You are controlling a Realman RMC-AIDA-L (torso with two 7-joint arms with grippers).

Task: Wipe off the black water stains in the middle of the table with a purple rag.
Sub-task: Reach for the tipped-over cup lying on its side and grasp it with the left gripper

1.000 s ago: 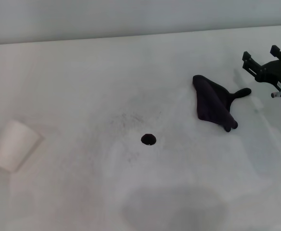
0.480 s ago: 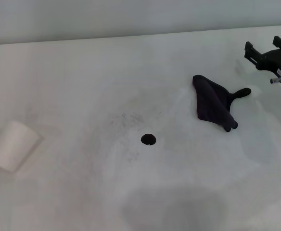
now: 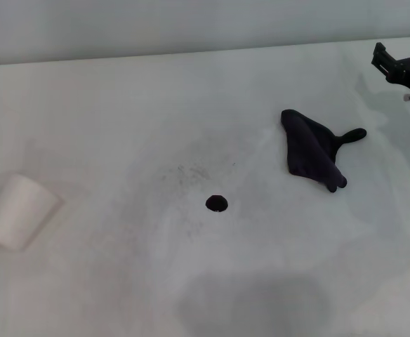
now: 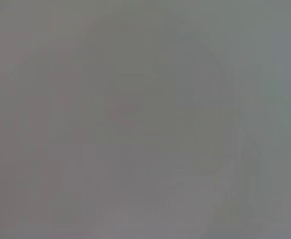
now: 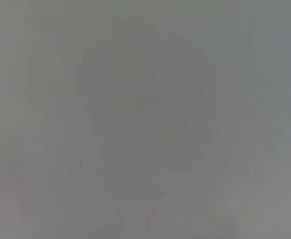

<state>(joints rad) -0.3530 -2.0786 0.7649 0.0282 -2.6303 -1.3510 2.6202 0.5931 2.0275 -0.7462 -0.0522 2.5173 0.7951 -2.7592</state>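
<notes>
Lying crumpled on the counter [image 3: 107,105], the rag [image 3: 309,150] is being left untouched, with its thin tail pointing away from the blot [image 3: 217,203]. The blot is sitting apart from the rag, nearer the counter's middle and closer to the robot. The right tool [image 3: 401,67] is being held well beyond the rag's tail, at the far right edge of the head view, empty, with its two prongs showing a gap between them; only part of it is being shown. The left tool is not being shown, and both wrist views are being filled by a featureless grey.

Several risks are being judged from here. The rag may be missed or only its tail pinched, since the tool is being kept well away from the bulk of the cloth; a tail-only grip would likely leave too little cloth pressed onto the blot. The blot may be smeared rather than lifted. The paper cup [image 3: 17,211], lying tipped far on the other side of the blot from the rag, is being judged unlikely to interfere.

Being counted: one rag, one blot, one cup, one visible tool.
</notes>
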